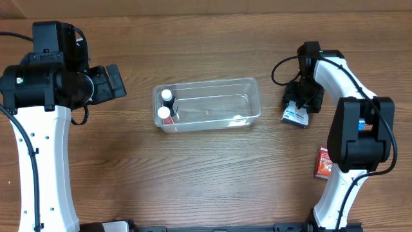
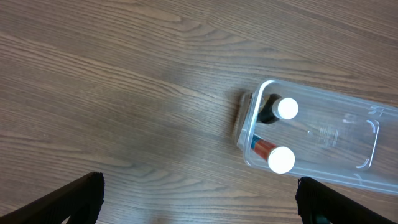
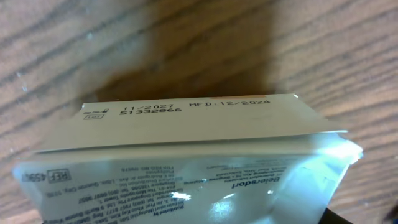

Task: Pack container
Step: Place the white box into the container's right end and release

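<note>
The clear container (image 1: 252,90) lies in the middle of the table and also shows in the left wrist view (image 2: 367,134). Two white-capped bottles (image 1: 167,95) (image 1: 164,114) stand at its left end. My left gripper (image 2: 199,199) is open and empty, above bare table to the left of the container. My right gripper (image 1: 302,102) is down on a white and blue box (image 1: 294,116) to the right of the container. The box (image 3: 186,155) fills the lower half of the right wrist view and hides the jaws. Only a corner of one finger shows there, so I cannot tell whether the box is gripped.
A red box (image 1: 323,162) lies on the table at the right, close to the right arm's base. The left arm's white column stands along the left edge. The table is brown wood.
</note>
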Available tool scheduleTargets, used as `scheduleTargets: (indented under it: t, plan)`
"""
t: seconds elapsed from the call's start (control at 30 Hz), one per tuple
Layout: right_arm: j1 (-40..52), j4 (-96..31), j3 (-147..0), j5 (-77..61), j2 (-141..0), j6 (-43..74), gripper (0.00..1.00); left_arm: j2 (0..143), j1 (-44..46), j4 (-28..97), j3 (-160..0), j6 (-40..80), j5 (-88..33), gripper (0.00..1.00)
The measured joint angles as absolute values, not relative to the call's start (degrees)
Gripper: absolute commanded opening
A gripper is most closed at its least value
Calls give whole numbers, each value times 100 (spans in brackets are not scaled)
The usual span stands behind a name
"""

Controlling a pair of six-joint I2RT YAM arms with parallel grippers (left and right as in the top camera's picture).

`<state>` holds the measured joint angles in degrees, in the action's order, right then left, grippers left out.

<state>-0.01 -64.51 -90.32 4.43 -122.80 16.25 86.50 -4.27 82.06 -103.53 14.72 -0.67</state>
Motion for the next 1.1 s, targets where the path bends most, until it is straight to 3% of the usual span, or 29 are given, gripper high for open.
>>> scheduleTargets:
  t: [0.17,0.37,0.6,0.9,1.1]
  plan:
    - [5,-6657,-9032,443,-11909,1625,69,8648,-427,8206,-10353,1461,-67,100]
    - [237,-6742,-9061,447,-10304,1551,70,8648,-427,8204,-10353,1459,-67,100]
    - [1466,-6674,-9203,423,-8906,1494,70,8650,-427,8208,-10353,1461,-67,100]
    - [2650,-6300,-9203,338,-9695,1496,71,8650,-427,8228,-10353,1461,-67,100]
    - [2705,-6152,-9203,340,-10514,1496,71,8650,-427,8228,-10353,1459,-67,100]
